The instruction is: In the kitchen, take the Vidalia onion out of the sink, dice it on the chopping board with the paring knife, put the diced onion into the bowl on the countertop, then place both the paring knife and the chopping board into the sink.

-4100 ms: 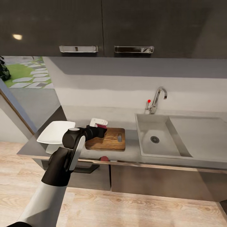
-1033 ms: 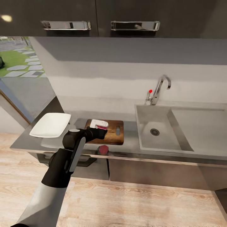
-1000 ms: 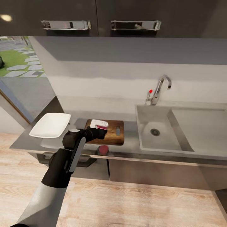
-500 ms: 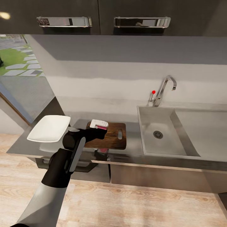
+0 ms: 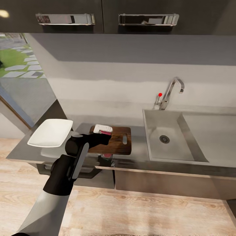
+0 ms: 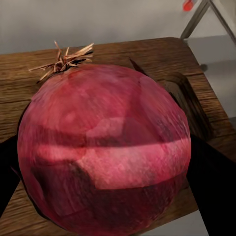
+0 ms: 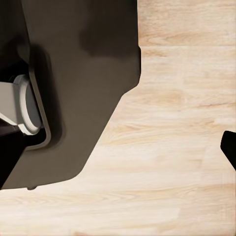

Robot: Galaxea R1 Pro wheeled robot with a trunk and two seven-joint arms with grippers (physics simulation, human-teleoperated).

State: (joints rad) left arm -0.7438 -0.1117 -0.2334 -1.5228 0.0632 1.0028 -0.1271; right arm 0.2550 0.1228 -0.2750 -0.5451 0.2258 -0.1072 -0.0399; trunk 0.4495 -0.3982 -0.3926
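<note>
Left arm (image 5: 62, 173) extended forward, left gripper (image 5: 104, 133) closed around onion (image 6: 105, 150).

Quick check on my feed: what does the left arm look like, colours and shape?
In the head view the left arm has a white forearm, a glossy black upper section with a white side strip, a round grey-capped joint, and a black wrist ending in the left gripper with dark fingers.
</note>
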